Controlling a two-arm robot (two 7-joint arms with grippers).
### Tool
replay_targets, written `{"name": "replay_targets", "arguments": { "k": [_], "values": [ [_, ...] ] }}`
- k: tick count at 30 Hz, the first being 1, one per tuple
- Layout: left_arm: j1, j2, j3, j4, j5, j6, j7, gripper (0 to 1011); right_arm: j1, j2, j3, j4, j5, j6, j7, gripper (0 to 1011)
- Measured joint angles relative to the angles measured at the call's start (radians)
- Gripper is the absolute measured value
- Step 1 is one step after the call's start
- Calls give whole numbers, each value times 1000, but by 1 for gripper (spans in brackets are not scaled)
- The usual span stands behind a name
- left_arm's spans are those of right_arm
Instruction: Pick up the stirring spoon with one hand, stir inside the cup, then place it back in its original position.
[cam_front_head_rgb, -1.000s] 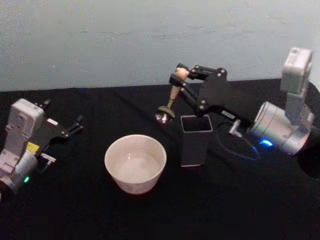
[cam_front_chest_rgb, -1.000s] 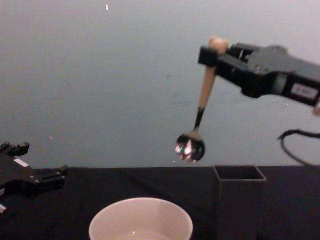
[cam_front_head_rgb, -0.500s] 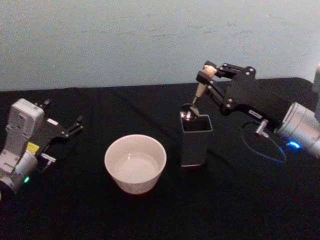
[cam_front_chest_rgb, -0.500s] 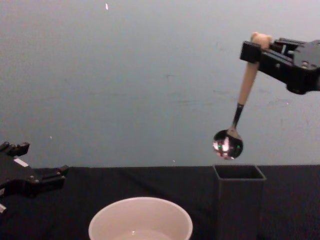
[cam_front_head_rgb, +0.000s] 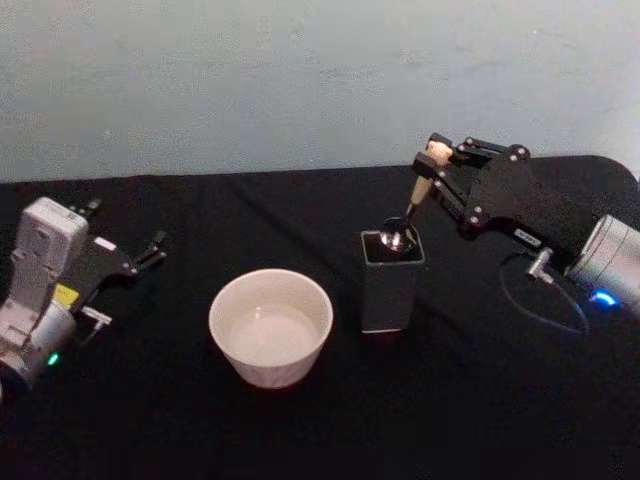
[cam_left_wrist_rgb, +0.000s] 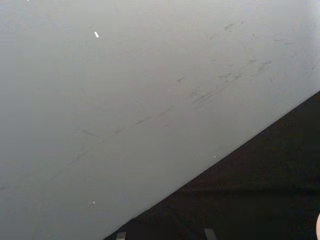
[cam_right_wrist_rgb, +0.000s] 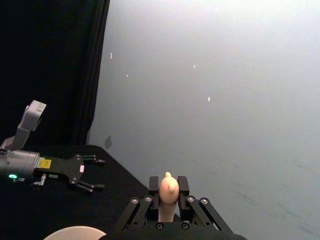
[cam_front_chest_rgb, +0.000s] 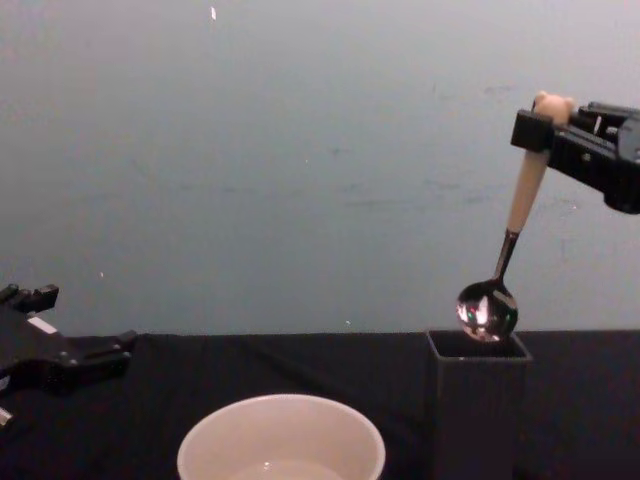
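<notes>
Right end effector (cam_front_chest_rgb: 540, 125) is clamped narrow on the top of the stirring spoon (cam_front_chest_rgb: 520, 200), fingers pinching the beige handle just under the lil bear head. It's up in the air on the right side, above and a bit to the right of the dark grey holder box (cam_front_head_rgb: 390, 290). The spoon hangs tilted, not straight: handle top leans toward the robot's right, with the metal neck and shiny bowl angling down-left.

The spoon bowl is right at the mouth of the holder. From the chest cam its lower edge is about level w/ the rim and most of the bowl is above it. From the head cam it sits over the square opening. The handle is all outside. Can't see anything else in the holder, tbh the inside is just dark.

The cream-white cup (cam_front_head_rgb: 270, 345) sits just to the left of the holder, apart from it and upright. Nothing solid in it. The bottom looks pale and a bit shiny, can't tell if there's liquid.

Left end effector (cam_front_head_rgb: 150, 250) is parked low at the far left of the black worktop (cam_front_head_rgb: 480, 400), fingers spread and holding nothing, well apart from the cup.
</notes>
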Motion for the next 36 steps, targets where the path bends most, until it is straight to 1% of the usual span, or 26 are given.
{"name": "replay_targets", "arguments": {
  "k": [10,19,24,30,36],
  "values": [
    [0,0,0,0,0,0,0,1001,18,-19,-17,43,-17,-2,6,213],
    [0,0,0,0,0,0,0,1001,38,-33,-23,73,-19,-4,12,213],
    [0,0,0,0,0,0,0,1001,40,-33,-29,81,-16,-1,23,213],
    [0,0,0,0,0,0,0,1001,49,-26,-44,102,-3,6,55,213],
    [0,0,0,0,0,0,0,1001,59,-25,-61,126,-2,7,68,213]
  ]
}}
